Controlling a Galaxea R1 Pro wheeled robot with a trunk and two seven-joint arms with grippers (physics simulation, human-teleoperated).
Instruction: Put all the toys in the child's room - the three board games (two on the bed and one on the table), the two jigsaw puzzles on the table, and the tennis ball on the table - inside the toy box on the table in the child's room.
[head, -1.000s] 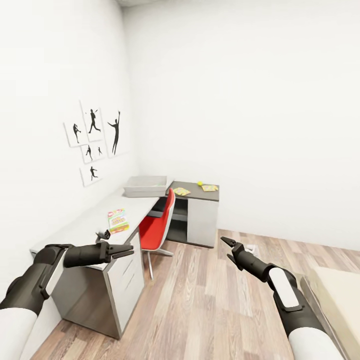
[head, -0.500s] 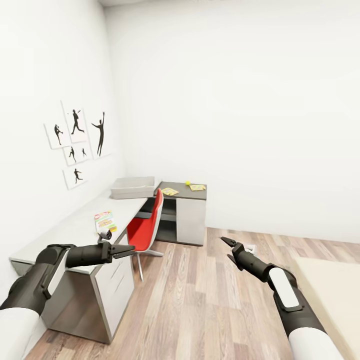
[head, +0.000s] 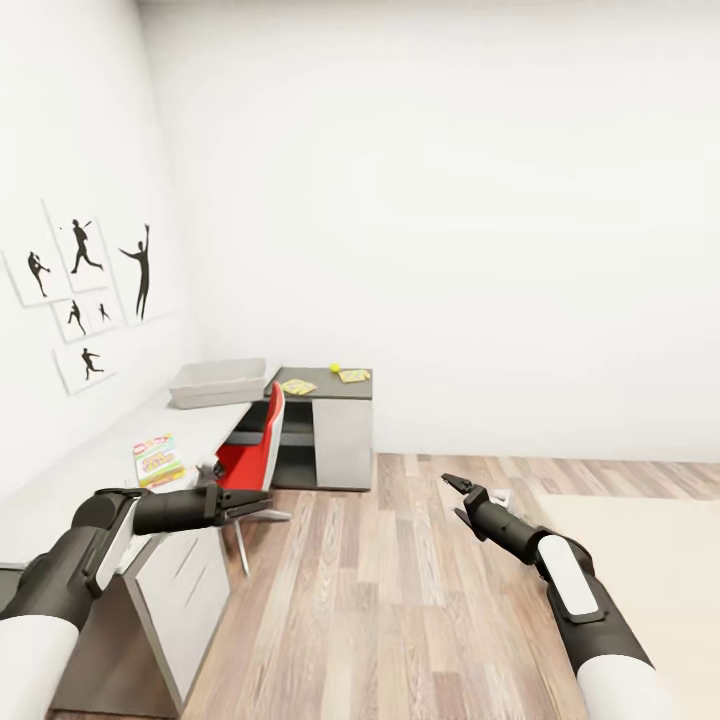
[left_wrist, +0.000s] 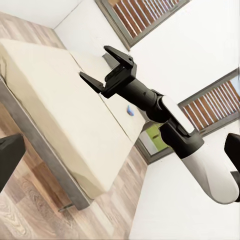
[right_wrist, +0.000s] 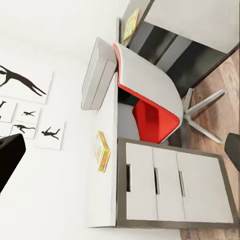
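Observation:
At the left, the toy box (head: 218, 383) stands on a long white table (head: 90, 480). A board game (head: 158, 460) with a yellow, green and red cover lies nearer to me on the same table. Two jigsaw puzzles (head: 298, 387) (head: 354, 376) and the tennis ball (head: 335, 368) rest on the dark corner desk. My left gripper (head: 258, 497) hangs open beside the table's edge, holding nothing. Over the floor my right gripper (head: 452, 495) is open and empty too. The bed (head: 640, 560) lies at the right. The right wrist view takes in the toy box (right_wrist: 97, 75) and board game (right_wrist: 101, 151).
A red chair (head: 255, 460) is pushed under the table, next to a drawer unit (head: 185, 590). Wood-plank floor (head: 400, 600) stretches between table and bed. Black sports silhouette pictures (head: 85, 290) hang on the left wall. A small blue object (left_wrist: 129, 111) lies on the bed.
The camera has swung to the right, so the table and pictures sit further left and more of the bed shows. Both arms keep the same pose.

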